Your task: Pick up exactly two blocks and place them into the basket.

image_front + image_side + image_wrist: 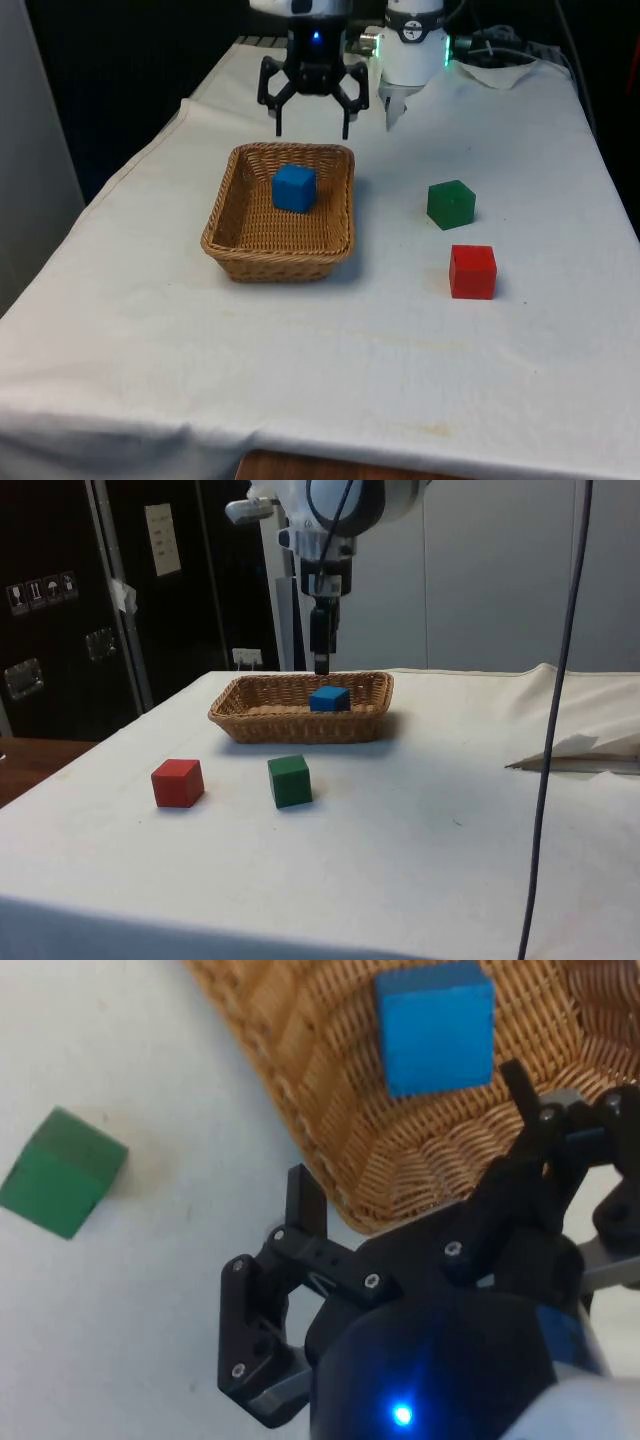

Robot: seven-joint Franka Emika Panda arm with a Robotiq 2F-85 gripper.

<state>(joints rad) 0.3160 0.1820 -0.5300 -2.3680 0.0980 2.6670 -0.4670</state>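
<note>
A blue block (294, 188) (329, 698) (436, 1026) lies inside the wicker basket (245, 250) (262, 721) (300, 1050). My gripper (312, 128) (322, 666) (410, 1135) hangs open and empty above the basket's far rim, on the robot's side. A green block (451, 204) (290, 780) (62, 1173) rests on the cloth towards the front view's right of the basket. A red block (472, 271) (178, 782) sits a little nearer the front edge than the green one.
A crumpled fold of white cloth (500, 70) (580, 752) lies at the far right corner near the robot's base. A dangling cable (555, 720) crosses the side view. White cloth stretches in front of the basket and blocks.
</note>
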